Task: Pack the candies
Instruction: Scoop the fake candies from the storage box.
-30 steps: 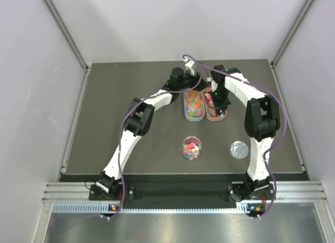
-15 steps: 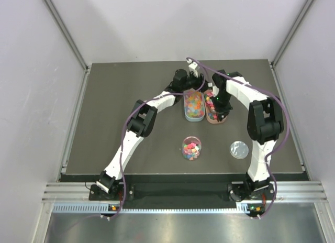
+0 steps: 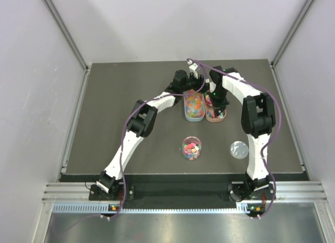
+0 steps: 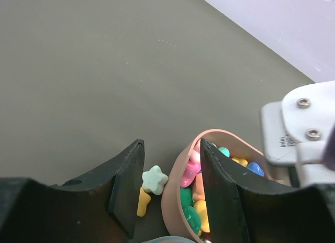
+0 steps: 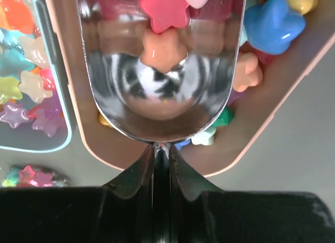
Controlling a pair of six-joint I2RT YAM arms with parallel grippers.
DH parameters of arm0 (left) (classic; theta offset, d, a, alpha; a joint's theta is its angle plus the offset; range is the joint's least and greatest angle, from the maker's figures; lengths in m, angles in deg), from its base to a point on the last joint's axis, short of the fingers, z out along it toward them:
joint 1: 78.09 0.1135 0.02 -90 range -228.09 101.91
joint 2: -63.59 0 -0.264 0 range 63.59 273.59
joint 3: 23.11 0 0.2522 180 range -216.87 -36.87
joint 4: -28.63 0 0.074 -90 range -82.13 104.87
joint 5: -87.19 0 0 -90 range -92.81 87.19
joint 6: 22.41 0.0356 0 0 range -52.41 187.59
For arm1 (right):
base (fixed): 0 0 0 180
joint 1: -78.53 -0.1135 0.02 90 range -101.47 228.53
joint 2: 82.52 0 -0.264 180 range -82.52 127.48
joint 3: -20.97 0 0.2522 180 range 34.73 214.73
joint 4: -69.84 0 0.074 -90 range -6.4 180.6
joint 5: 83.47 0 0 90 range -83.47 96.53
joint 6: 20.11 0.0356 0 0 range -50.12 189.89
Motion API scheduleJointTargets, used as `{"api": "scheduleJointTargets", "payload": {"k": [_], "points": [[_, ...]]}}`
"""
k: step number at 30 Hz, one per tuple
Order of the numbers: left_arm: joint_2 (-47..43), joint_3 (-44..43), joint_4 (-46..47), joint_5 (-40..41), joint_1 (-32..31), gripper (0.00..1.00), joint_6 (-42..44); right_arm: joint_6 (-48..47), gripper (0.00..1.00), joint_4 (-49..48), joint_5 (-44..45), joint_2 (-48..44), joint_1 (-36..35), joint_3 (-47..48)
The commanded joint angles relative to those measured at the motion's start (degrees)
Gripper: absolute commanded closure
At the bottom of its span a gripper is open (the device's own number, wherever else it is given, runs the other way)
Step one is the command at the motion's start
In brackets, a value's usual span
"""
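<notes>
Scooping: right claw (image 5: 161, 162), pinched on the scoop (image 5: 162, 96), loads candies (image 5: 275, 20). Left claw (image 4: 170, 156), half open and holding nothing, straddles the wall of the tray (image 4: 168, 198). Next, lift level.

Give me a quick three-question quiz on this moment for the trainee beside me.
1. True or false: the right gripper is shut on the handle of the scoop.
2. The scoop's bowl is over: A the pink tray; B the round cup; C the lid.
3. What lies on the table inside the open left gripper, just outside the pink tray?
Key: 1 true. 2 A. 3 two loose candies, a pale green star and a yellow piece.
</notes>
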Motion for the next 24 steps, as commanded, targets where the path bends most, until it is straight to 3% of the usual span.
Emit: {"api": "scheduleJointTargets", "payload": {"k": [1, 6, 14, 24], "points": [[-0.85, 1.12, 2.22, -2.38, -0.97, 0.49, -0.69, -0.11, 1.00, -1.76, -0.51, 0.86, 0.06, 0.65], [-1.11, 1.64, 2.39, -2.82, -1.15, 0.50, -1.48, 0.86, 1.00, -3.26, -3.49, -0.02, 0.23, -4.45], [-3.48, 3.58, 3.53, -2.38, -1.06, 0.49, -1.83, 2.18, 1.00, -5.02, -5.16, 3.58, 1.37, 2.66], [-10.24, 6.83, 5.03, -1.77, 1.13, 0.46, -8.08, 1.91, 1.00, -5.55, -5.60, -0.01, 2.60, -1.81]]}}
